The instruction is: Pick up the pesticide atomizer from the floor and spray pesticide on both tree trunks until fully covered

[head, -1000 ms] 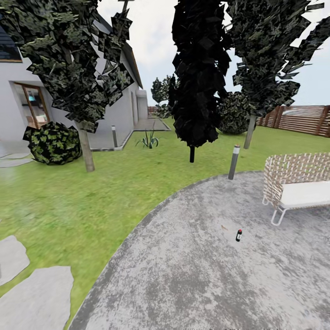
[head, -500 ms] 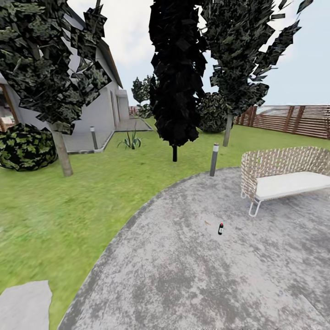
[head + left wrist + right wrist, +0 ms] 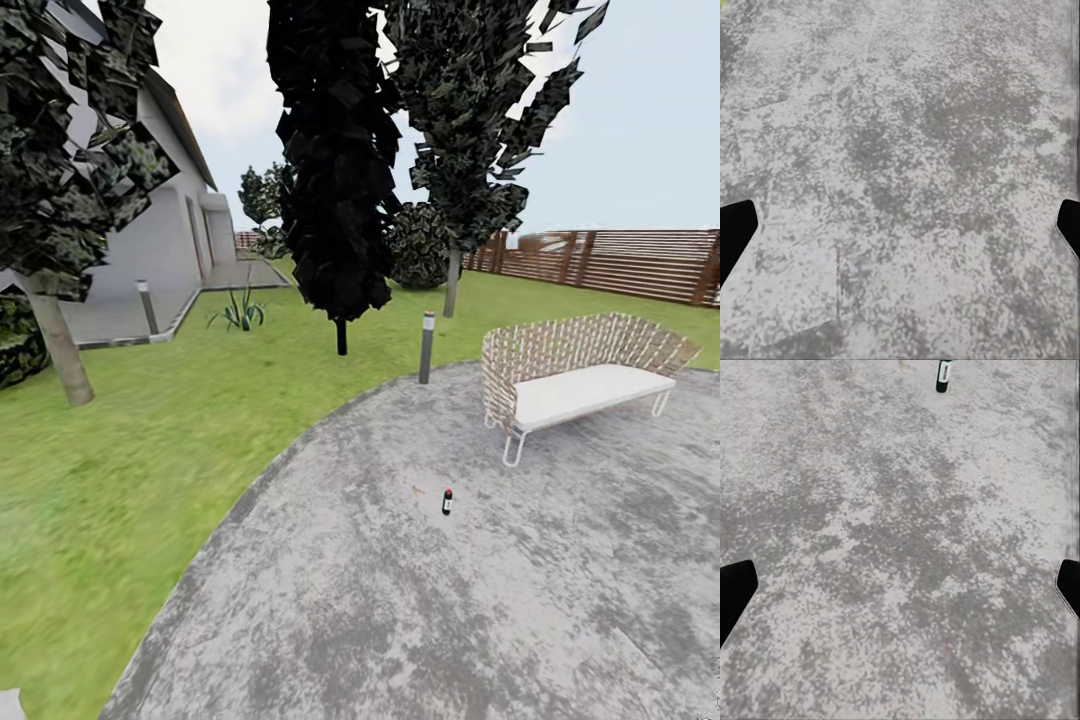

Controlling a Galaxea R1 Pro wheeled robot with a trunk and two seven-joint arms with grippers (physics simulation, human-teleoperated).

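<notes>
A: Paving lies under both claws, grey and speckled. The left gripper [image 3: 900, 232] shows two dark fingertips [image 3: 735, 236] at the far edges of its wrist view, spread wide with bare floor [image 3: 907, 150] between them and nothing held

B: And the other one?

A: The right gripper [image 3: 900, 592] is the same: tips far apart, nothing in its grasp. Ahead of its fingers, well apart from them, the pesticide atomizer [image 3: 943, 376] stands upright on the paving, partly cut by the frame edge

B: Where does the bottle sit from the head camera?

A: Out on the open floor [image 3: 400, 600], the pesticide atomizer [image 3: 447, 501] is a small dark bottle with a red top, alone, with a wicker chair [image 3: 575, 375] beyond it and to its right. A short bollard light [image 3: 427, 347] stands at the curved edge of the paving

B: Farther off?

A: Past the edge is lawn [image 3: 150, 450]. A black-leaved tree [image 3: 335, 150] rises behind the bollard. One pale tree trunk [image 3: 58, 345] leans at far left near the white house [image 3: 165, 240], another pale trunk [image 3: 452, 282] stands farther back, right of the black tree. A slatted wooden fence [image 3: 620, 262] closes the far side
</notes>
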